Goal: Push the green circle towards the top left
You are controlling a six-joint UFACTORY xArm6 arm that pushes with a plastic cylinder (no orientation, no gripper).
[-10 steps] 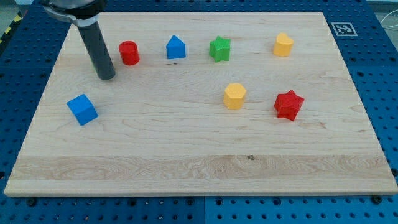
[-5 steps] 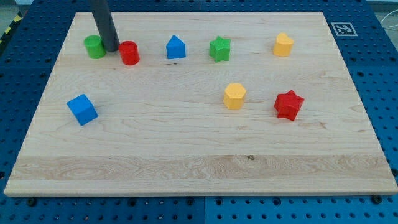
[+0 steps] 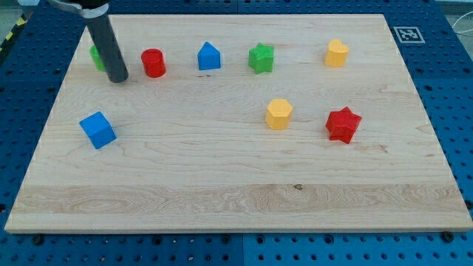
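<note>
Pale wooden tabletop [image 3: 244, 185] on a blue perforated base [image 3: 458, 89], marker tag [image 3: 407, 34] at upper right.

1. Pale wooden board [image 3: 222, 170] on blue perforated base [image 3: 22, 89].
2. Green: circle [image 3: 95, 56], star [image 3: 260, 58].
3. Red: cylinder [image 3: 153, 63], star [image 3: 343, 124].
4. Blue: cube [image 3: 97, 129], house-shaped block [image 3: 209, 56].
5. Yellow: two blocks [image 3: 336, 53] [image 3: 278, 114].
6. Dark grey rod, my tip [image 3: 117, 78].

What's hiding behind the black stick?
The green circle is behind my rod. Only a green sliver peeks out on the view's left; the rest is covered. My tip rests on the board just below it, left of the red cylinder.
</note>
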